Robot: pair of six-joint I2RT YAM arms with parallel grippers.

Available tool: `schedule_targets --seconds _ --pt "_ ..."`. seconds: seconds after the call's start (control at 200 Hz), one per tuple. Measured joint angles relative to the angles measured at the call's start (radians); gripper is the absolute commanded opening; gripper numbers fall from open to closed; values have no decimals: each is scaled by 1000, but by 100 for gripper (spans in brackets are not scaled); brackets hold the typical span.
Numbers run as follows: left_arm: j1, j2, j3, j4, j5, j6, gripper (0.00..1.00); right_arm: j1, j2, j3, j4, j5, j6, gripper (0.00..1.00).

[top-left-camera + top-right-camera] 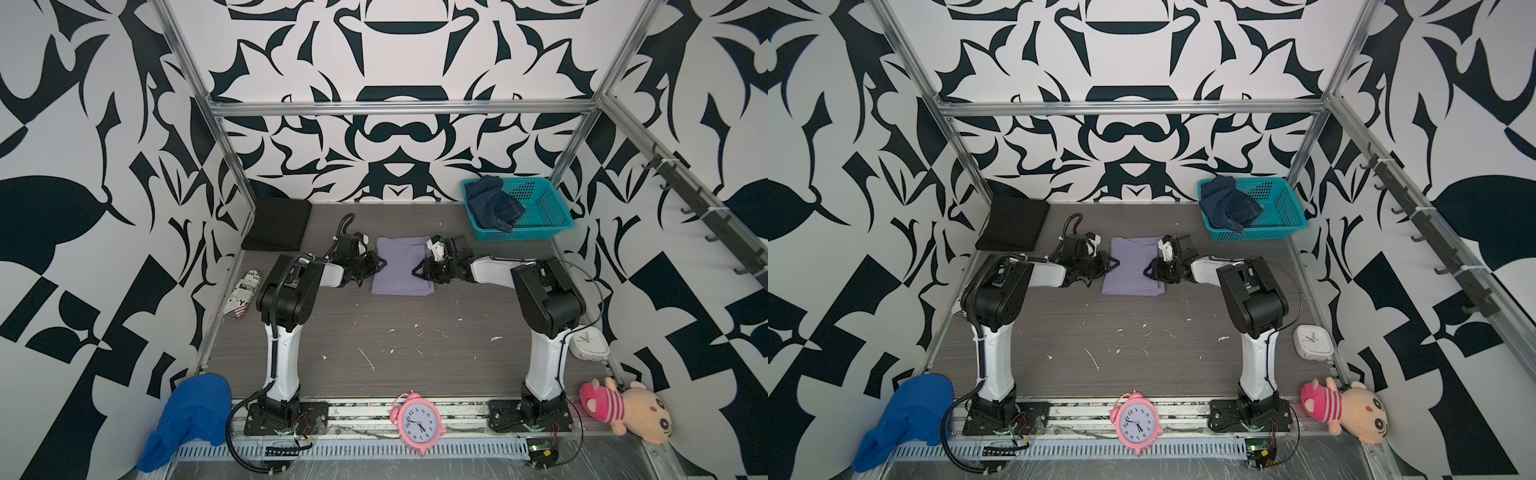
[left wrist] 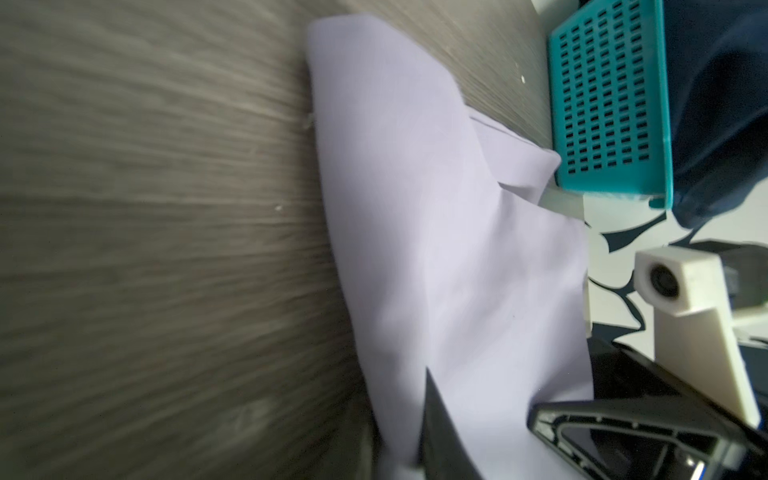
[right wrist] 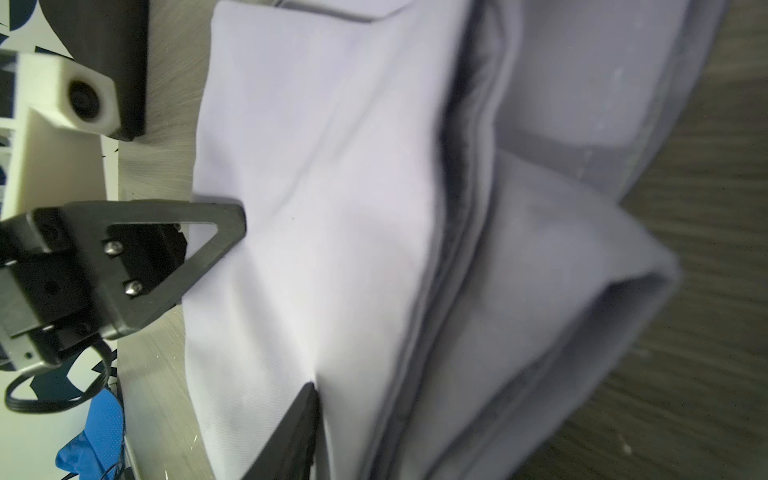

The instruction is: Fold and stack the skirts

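Both top views: the lavender skirt lies folded flat on the table, right between the two tools. The left gripper meets its left edge and the right gripper its right edge. From above each tool's fingers stack one over the other, so the gap is hidden and I cannot tell wide, narrow or clamped. The black skirt is folded, behind and outboard of the left gripper, well apart. The denim skirt is bunched in a teal basket, behind and outboard of the right gripper.

Left wrist view, blurred: both of its own fingers show at the bottom edge, with lavender cloth between them. Across the skirt the right gripper's triangular finger is partly cropped. Beyond it, the denim is cut off at the frame edge.

Right wrist view: only one of its own fingers shows, its tip on the cloth. The skirt's layered fold edges are close to the lens and smeared. On the far side the left gripper's upper finger overlaps the skirt edge and its lower finger is hidden, so the grip is unconfirmed. A bright blue cloth is cropped beyond that.
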Motion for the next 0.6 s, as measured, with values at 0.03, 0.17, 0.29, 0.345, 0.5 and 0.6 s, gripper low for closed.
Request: schedule_targets --seconds 0.03,0.17,0.29,0.345,0.5,0.6 --pt "3 -2 0 -6 2 10 0 0 0 0 1 0 1 45" --pt "19 -21 12 -82 0 53 0 2 -5 0 0 0 6 55" --pt "43 -38 66 -205 5 138 0 3 -55 -2 -12 15 2 65" --pt "58 -52 108 -286 -2 198 0 5 -94 -2 -23 31 -13 67" --pt "108 -106 247 -508 -53 395 0 13 -209 -1 -37 79 -56 68" --pt "137 -143 326 -629 -113 544 0 27 -232 6 -36 88 -74 68"
